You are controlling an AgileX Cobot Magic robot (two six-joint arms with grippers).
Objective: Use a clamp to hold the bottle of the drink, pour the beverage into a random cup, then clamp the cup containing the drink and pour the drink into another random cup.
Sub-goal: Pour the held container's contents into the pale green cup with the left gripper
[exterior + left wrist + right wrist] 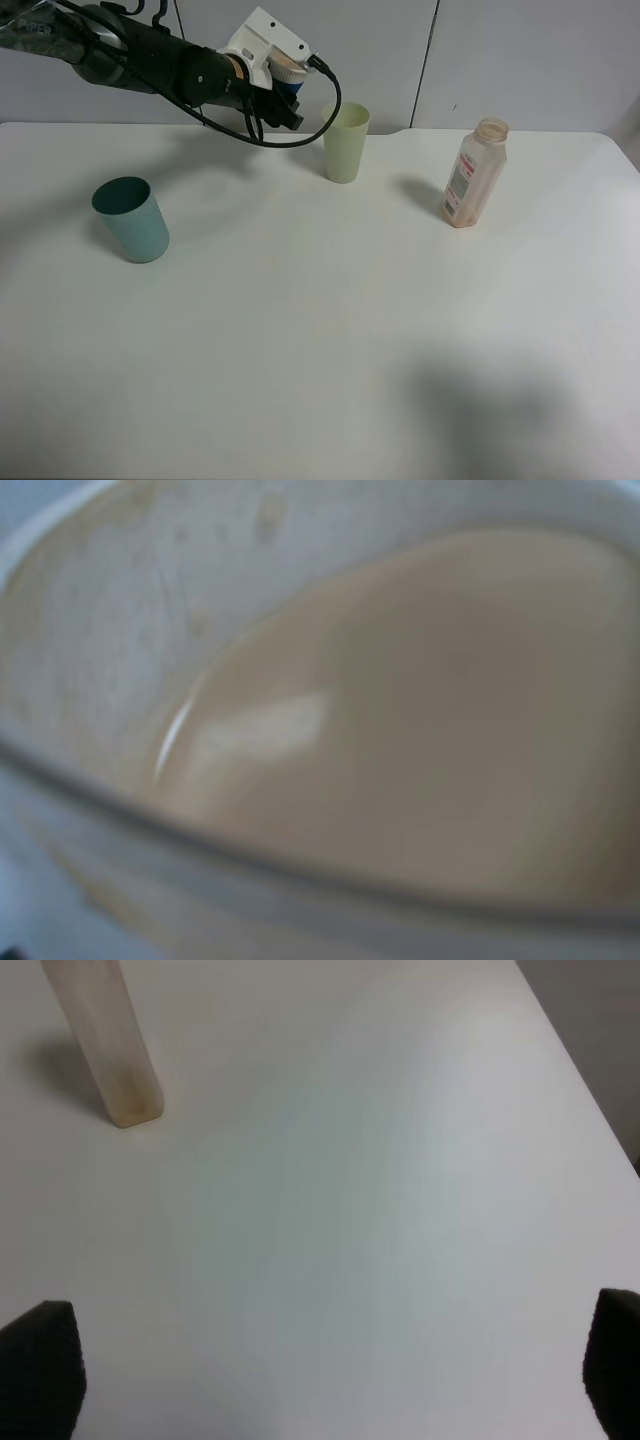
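Progress looks past the halfway mark. The bottle [474, 175] stands upright and free on the desk [320, 350] at about 2 o'clock in the high view. It is uncapped, with only a tan film showing through its sides, so the first pour appears to be done.

The drink [420, 710] is in the blue-banded cup [291, 70]. The left wrist view is filled with tan liquid pooled against one side of the cup's streaked wall [100, 610], which shows the cup is tipped.

The left gripper [283, 78] is closed on that cup and holds it up off the desk at about 11 o'clock. The cup's mouth faces the pale green tumbler [346, 143].

The tumbler stands upright at 12 o'clock, just beside the raised cup and not touching it. No stream can be seen between them. Whether any liquid lies in the tumbler cannot be told from here.

By my reading, the second pour is being set up or has barely begun. The cup needs to come over the tumbler's rim and tilt further until it is empty.

The right gripper [328, 1365] is spread wide and empty. It hangs over bare desk, with the bottle's base well off at 11 o'clock in its own view.

The teal cup [131, 218] sits upright at 9 o'clock, well apart from everything else, and plays no part that I can see.
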